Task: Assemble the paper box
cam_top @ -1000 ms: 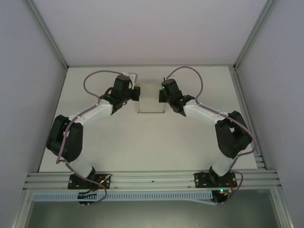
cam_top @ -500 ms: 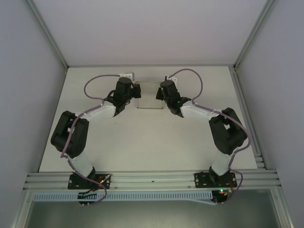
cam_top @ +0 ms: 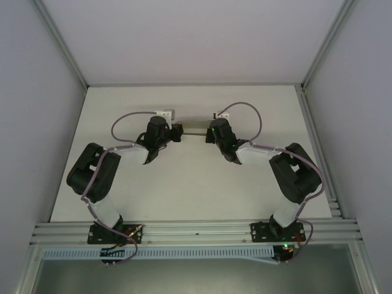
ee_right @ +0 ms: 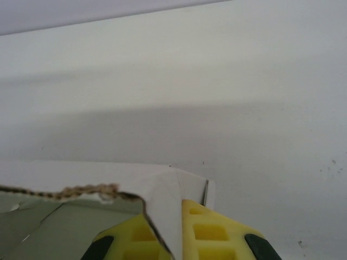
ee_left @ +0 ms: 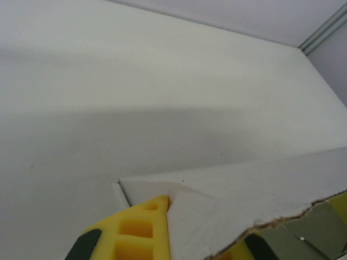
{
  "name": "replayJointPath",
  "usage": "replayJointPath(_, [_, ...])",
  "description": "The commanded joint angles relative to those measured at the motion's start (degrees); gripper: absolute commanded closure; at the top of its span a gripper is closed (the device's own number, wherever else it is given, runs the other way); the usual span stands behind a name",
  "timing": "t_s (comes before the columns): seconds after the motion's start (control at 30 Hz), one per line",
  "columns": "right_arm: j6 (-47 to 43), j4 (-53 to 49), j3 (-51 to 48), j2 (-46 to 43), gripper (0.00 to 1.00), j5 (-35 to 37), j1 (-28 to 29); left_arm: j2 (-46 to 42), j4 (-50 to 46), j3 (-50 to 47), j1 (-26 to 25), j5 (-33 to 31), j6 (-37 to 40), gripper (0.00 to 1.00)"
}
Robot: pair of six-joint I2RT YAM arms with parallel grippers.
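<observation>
The box (ee_left: 260, 179) looks light, thin and easily creased, so hold its edges: left gripper (ee_left: 190, 233) pinches 9 o'clock, right gripper (ee_right: 168, 227) 3 o'clock.

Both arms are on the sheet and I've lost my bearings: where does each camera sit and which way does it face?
Top external: fixed above and behind the arms, looking down on the table; left arm and right arm show whole, paper box between them.
Left wrist: on that wrist, looking past the left fingers across the table to the back wall.
Right wrist: likewise, past the right fingers.
Shared: both wrist views see the paper box pinched, from opposite ends.
</observation>
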Motion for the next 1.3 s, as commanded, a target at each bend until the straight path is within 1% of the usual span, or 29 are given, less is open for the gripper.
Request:
replayJointPath(0.0, [-1.58,3.71,-3.66,-1.92,0.98,-3.41,2.87,-1.07,2.49,-3.95,-1.89,8.69,-2.10,1.00])
replayJointPath(0.07, [-2.99,4.18,-4.79,-2.45,0.97,-3.13,3.54,-2.28,2.47,-5.54,-2.22,8.66,-1.25,1.00])
replayJointPath(0.13, [-3.52,3.47,-5.21,-3.11,0.94,-2.06,3.83,-3.79,1.38,-6.40,-2.75,8.44,0.33,0.93])
replayJointPath(0.17, [-3.89,3.15,-5.43,-3.44,0.93,-1.94,3.95,-4.54,0.29,-6.44,-2.92,8.19,0.82,0.88])
replayJointPath(0.2, [-4.14,3.12,-5.72,-4.02,0.92,-1.50,4.09,-5.18,-1.08,-6.32,-2.99,8.10,1.14,0.80])
replayJointPath(0.27, [-4.47,3.23,-6.51,-4.92,0.91,-0.77,4.29,-6.32,-2.86,-6.37,-3.09,7.98,1.85,0.76])
replayJointPath(0.33, [-4.48,3.02,-7.03,-5.84,0.91,-0.43,4.42,-7.56,-3.76,-6.91,-3.26,7.28,2.41,0.68])
replayJointPath(0.4, [-4.94,2.93,-7.50,-6.55,0.88,-0.85,4.62,-8.67,-5.21,-7.15,-3.34,7.00,3.15,0.55])
replayJointPath(0.43, [-5.07,2.90,-7.65,-6.79,0.86,-0.93,4.82,-9.16,-6.01,-7.14,-3.36,7.00,3.47,0.51])
replayJointPath(0.5, [-5.37,2.33,-7.96,-7.24,0.84,-1.17,5.11,-10.12,-7.59,-7.19,-3.50,6.11,3.90,0.40])
replayJointPath(0.6, [-5.46,1.87,-8.69,-8.25,0.77,-0.93,5.71,-11.38,-9.61,-7.51,-3.54,5.63,4.61,0.35])
replayJointPath(0.63, [-5.39,1.83,-8.94,-8.29,0.76,-0.93,5.81,-11.71,-10.37,-7.55,-3.62,5.63,4.95,0.34])
replayJointPath(0.7, [-4.96,1.39,-9.45,-9.21,0.73,-0.83,6.00,-12.57,-11.98,-7.54,-3.89,5.49,5.22,0.28])
replayJointPath(0.73, [-4.85,1.29,-9.76,-9.74,0.70,-1.09,6.09,-13.00,-12.80,-7.63,-3.99,5.11,5.29,0.25])
replayJointPath(0.77, [-4.92,1.17,-10.14,-10.31,0.65,-1.73,6.16,-13.57,-13.89,-7.54,-4.21,4.48,5.32,0.20])
replayJointPath(0.83, [-4.94,0.61,-10.81,-11.43,0.61,-2.04,6.53,-14.74,-15.78,-7.46,-4.41,3.63,5.51,0.17])
replayJointPath(0.97, [-5.47,-0.27,-12.54,-13.91,0.46,-3.04,7.10,-17.56,-18.60,-7.54,-4.75,2.37,6.03,0.08])
replayJointPath(1.0, [-5.70,-0.55,-12.92,-14.45,0.45,-3.38,7.13,-18.13,-19.37,-7.38,-4.75,2.28,6.29,0.02])
replayJointPath(1.03, [-5.94,-1.10,-13.17,-15.15,0.44,-3.70,7.16,-18.73,-20.29,-7.20,-4.77,2.06,6.43,0.00])
replayJointPath(1.1, [-7.19,-1.83,-13.96,-17.11,0.38,-5.44,7.25,-20.23,-22.46,-6.46,-4.82,1.27,6.50,0.00])
replayJointPath(1.17, [-8.22,-2.54,-14.60,-19.49,0.27,-7.55,7.30,-21.79,-25.26,-5.28,-4.78,0.78,6.87,0.00])
replayJointPath(1.23, [-9.49,-4.29,-14.62,-22.30,0.19,-9.64,7.30,-23.23,-28.47,-3.59,-5.11,0.59,7.47,0.00])
replayJointPath(1.27, [-9.55,-5.70,-14.44,-23.90,0.12,-10.22,7.30,-24.07,-30.76,-2.41,-4.92,0.21,7.57,0.00])
